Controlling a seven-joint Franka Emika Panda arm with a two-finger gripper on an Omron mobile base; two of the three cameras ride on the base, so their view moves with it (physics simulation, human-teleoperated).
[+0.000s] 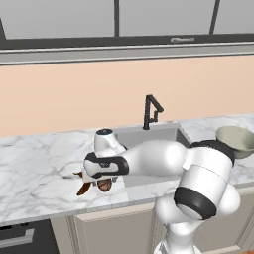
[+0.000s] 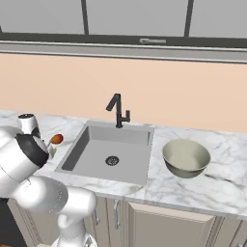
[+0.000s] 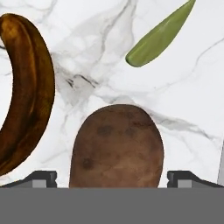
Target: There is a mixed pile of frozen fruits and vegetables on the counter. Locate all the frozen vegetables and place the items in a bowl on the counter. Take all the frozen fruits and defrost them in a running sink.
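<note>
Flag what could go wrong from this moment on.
The end effector straddles the oblong brown potato with its fingertips wide apart, not yet closed: an oblong item might roll or squirt out when squeezed. The curved brown-orange piece lies close beside it and could get nudged. The grey-olive bowl sits beyond the grey sink, so a weak grip might drop it there.

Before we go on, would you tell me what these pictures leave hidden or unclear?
- Brown potato: its lower end is cut off at the bottom of the hand view; in the left base view the hand covers most of it.
- Gripper: whether the fingertips touch the potato cannot be told.
- Green piece and curved brown-orange piece: both run off the hand view's edges.
- Bowl: partly behind the arm in the left base view.
</note>
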